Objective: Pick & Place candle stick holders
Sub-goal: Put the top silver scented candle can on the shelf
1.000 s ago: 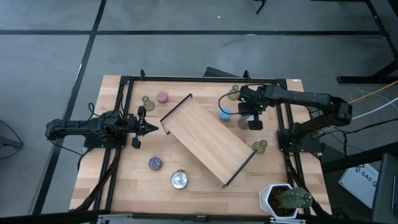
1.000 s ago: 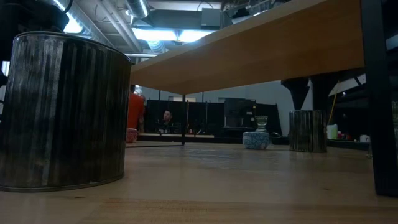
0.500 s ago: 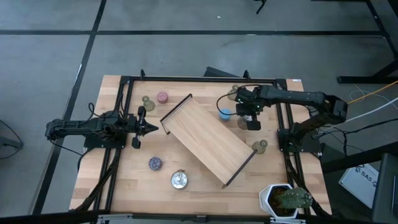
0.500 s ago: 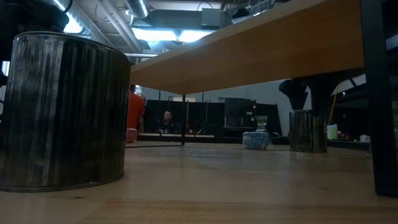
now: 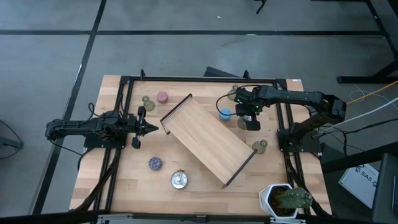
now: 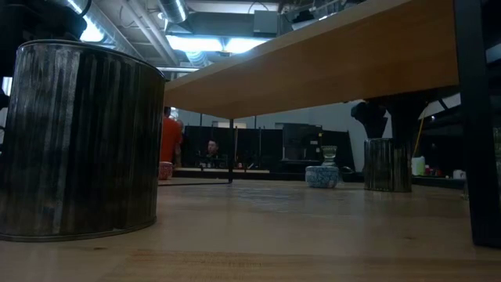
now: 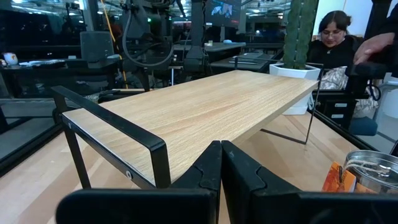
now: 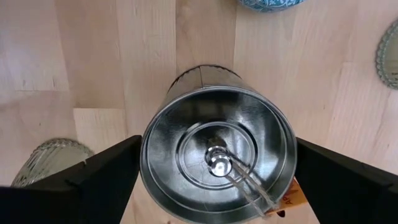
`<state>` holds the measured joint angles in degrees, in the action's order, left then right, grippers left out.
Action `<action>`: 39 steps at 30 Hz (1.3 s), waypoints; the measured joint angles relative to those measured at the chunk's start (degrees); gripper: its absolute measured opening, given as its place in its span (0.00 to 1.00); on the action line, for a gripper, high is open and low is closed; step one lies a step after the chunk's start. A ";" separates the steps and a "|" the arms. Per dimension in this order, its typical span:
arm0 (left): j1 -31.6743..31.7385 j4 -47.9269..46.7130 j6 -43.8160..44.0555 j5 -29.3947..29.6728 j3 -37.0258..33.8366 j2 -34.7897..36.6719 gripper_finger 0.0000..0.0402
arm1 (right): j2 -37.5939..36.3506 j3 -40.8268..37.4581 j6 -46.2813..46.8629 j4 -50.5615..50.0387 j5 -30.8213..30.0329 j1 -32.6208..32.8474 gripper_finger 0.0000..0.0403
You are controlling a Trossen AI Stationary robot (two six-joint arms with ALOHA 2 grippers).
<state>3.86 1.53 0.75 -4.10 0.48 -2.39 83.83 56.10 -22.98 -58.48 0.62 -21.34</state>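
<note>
Candle stick holders [image 5: 180, 180] all sat scattered on the surface [image 5: 124, 180]; none on the tray [image 5: 208, 140]. The right end effector [image 5: 248, 117] hung wide open over a silver holder [image 8: 217, 155] (upper right), the left end effector [image 5: 152, 129] shut, idle.

Overhead camera looks straight down, whole table [image 5: 124, 186] in shot. Low camera sits on the tabletop, a silver holder [image 6: 78, 141] huge at nine o'clock. Left wrist camera faces level along the tray [image 7: 205, 112]; right wrist camera stares down, close, into another silver holder [image 8: 217, 155].
</note>
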 joint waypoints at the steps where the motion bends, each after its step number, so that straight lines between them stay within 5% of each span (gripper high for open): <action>1: 0.02 -0.01 0.00 0.00 -0.01 0.00 0.01 | 0.00 0.00 0.00 0.00 0.02 0.00 0.99; 39: -0.01 0.00 0.00 0.00 0.01 0.00 0.01 | -0.26 1.09 2.27 -4.27 -2.13 -0.02 0.91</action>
<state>3.86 1.53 0.75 -4.10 0.49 -2.39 83.57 57.19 -20.71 -62.75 -1.50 -21.37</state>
